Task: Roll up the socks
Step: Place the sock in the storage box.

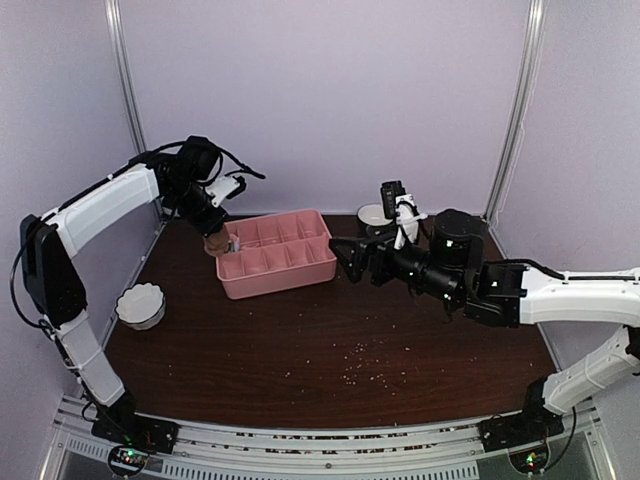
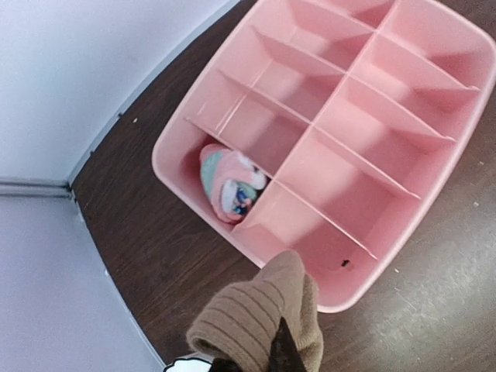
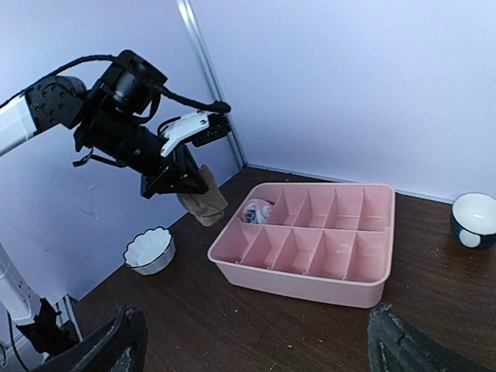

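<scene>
Seemingly rolled pink sock [image 2: 231, 184], corner of tray [image 2: 364, 167]

A pink tray [image 1: 280, 279] sits at the back of the brown desk [image 1: 300, 340]. It has two rows of small boxes inside. A white bowl [image 1: 141, 306] with a wavy edge sits near the left side. A dark bowl [image 1: 373, 217], white inside, sits far back on the right. Little crumbs [image 1: 362, 364] lie near the front.
</scene>
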Robot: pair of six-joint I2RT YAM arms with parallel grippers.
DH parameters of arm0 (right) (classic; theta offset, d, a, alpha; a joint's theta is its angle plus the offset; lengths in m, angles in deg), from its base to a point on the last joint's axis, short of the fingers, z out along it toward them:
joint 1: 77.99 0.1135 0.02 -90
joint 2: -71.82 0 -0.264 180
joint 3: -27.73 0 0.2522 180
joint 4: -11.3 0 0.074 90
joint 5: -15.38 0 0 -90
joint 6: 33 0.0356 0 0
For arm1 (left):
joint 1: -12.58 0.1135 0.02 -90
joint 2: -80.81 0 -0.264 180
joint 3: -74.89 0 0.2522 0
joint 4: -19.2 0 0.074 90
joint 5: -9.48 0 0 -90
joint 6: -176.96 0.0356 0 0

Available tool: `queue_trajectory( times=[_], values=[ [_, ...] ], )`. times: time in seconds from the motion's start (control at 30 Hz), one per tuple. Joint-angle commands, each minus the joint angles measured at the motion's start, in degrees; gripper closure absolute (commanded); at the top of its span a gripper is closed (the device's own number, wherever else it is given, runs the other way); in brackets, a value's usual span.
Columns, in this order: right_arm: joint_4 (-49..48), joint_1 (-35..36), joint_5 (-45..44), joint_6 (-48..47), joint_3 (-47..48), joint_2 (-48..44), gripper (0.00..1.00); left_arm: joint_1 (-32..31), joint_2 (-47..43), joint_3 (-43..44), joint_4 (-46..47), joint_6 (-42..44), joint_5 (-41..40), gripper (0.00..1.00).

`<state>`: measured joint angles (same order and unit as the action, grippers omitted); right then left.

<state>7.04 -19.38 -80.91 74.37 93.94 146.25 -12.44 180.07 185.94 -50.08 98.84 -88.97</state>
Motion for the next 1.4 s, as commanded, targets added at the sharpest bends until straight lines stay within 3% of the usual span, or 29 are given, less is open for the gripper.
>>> queue_trajectory(
  times=[0.0,0.23,0.47,0.93,1.37],
  values=[
    [3.7,-1.4,-7.6,7.1,-0.3,-3.0,0.0,0.1,5.2,3.4,3.1,-8.9,-10.0,1.0],
    [4.5,-1.5,-6.2,5.2,-1.7,-2.7,0.0,0.1,10.7,5.6,4.2,-15.5,-1.9,1.0],
    [4.0,-1.4,-2.3,7.7,-2.6,-1.1,0.0,0.0,13.6,6.3,6.6,-18.4,0.7,1.0],
    [5.7,-1.4,-2.3,8.6,-2.6,-0.8,0.0,0.0,10.5,-5.5,10.9,-24.7,-8.1,1.0],
    [6.0,-1.3,-2.1,10.4,-1.5,0.0,0.0,0.1,15.3,-4.8,11.8,-22.2,-1.4,1.0]
  ],
)
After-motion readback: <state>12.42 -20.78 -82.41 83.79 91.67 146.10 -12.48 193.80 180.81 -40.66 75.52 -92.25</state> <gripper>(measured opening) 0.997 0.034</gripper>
